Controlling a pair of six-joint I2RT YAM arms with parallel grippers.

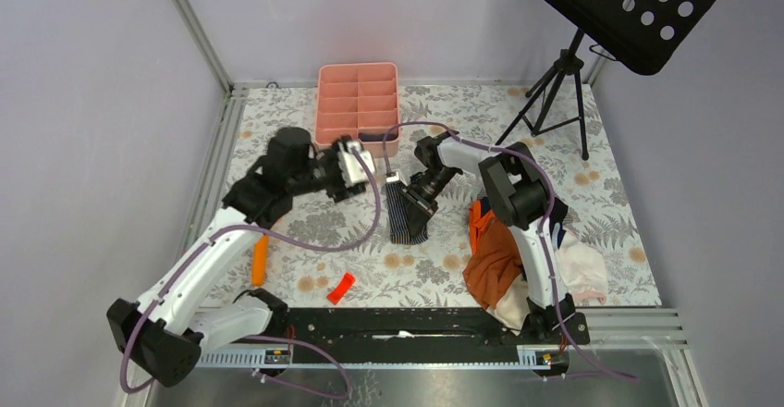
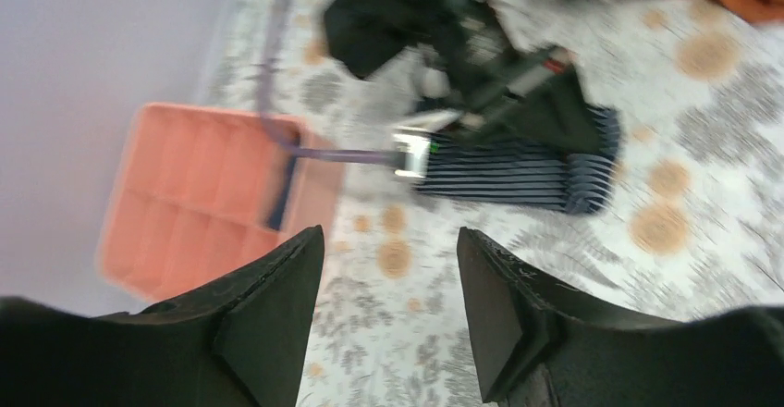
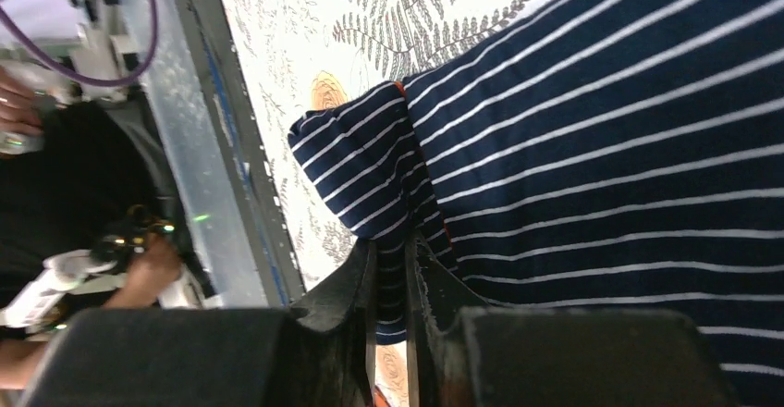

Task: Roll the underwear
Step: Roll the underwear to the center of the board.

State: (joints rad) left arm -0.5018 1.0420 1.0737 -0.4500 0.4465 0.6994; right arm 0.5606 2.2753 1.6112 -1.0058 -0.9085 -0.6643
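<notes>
Striped pair pinched, no roll formed yet.
Your right gripper has its jaws nearly closed on a fold at the edge of the striped underwear. The underwear lies as a long flat strip mid-table, at 6 o'clock from the pink tray. Your left gripper hovers at the strip's 10 o'clock, jaws well apart and empty. I judge the folding done and the rolling itself ahead. I cannot pick out a second pair in the clothes pile at 3 o'clock.
</notes>
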